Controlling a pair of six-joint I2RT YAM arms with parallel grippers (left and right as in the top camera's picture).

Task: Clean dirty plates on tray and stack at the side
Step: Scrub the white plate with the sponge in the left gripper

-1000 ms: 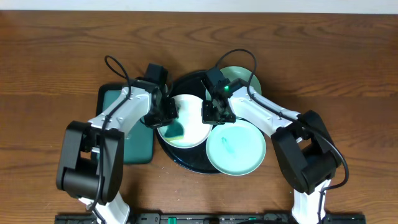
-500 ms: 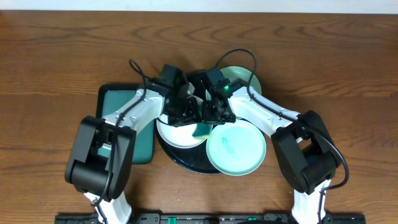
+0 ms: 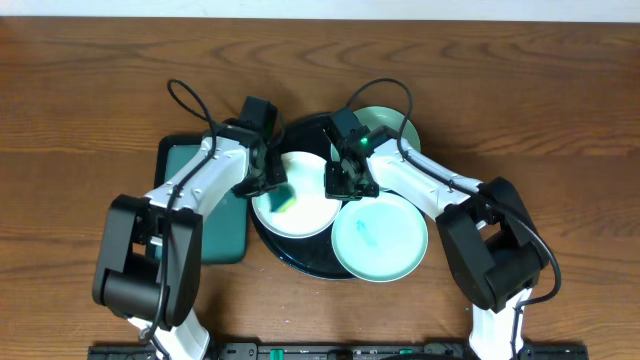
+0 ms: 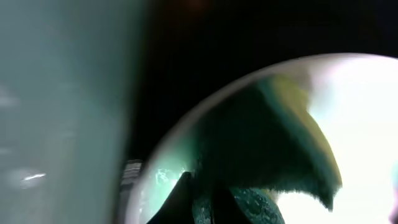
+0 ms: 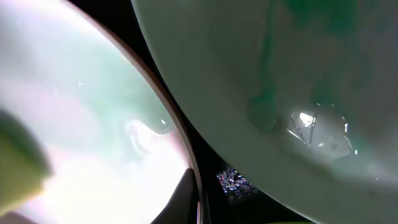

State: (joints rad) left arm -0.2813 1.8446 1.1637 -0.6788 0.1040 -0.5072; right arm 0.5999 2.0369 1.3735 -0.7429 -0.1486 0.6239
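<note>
While the tray (image 3: pixel 300 260) is crowded with three plates, the white plate (image 3: pixel 305 215) is seen on its 9 o'clock half, the front mint-green plate (image 3: pixel 380 240) overhanging at 4 o'clock and the back mint-green plate (image 3: pixel 390 125) at 1 o'clock. The white plate's 3 o'clock rim is pinched by the right gripper (image 3: pixel 338 188) (apparently as a brace). A sponge (image 3: pixel 284 200) is clamped in the left gripper (image 3: pixel 275 188) near 9 o'clock, and has already wiped toward 3 o'clock.
</note>
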